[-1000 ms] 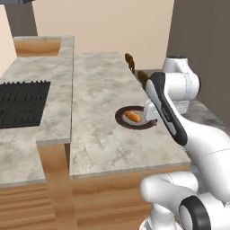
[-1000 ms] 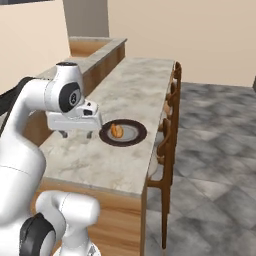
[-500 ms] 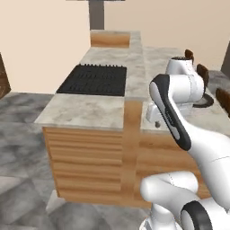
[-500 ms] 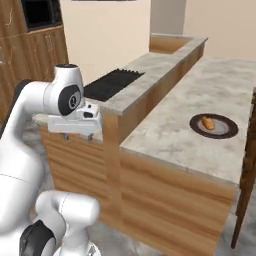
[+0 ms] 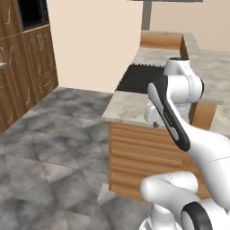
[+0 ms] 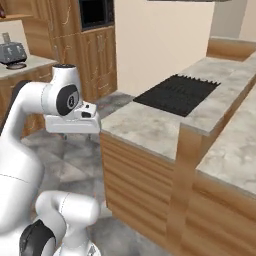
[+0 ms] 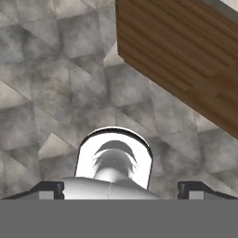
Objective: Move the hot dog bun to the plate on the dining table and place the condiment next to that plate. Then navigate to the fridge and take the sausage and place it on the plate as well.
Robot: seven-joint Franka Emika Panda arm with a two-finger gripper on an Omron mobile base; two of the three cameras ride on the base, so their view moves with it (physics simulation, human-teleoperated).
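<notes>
My tool (image 7: 121, 188) wide open, holding nothing, over grey floor (image 7: 42, 83). Driving past cooktop (image 6: 176, 93), I think to fridge. Next: find sausage, grab it.

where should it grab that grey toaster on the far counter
Probably across the two long flat sides of the toaster, coming down from above: it is a boxy block standing upright on the counter with its top free. It is small here, but I can make out two light levers on its front.
</notes>
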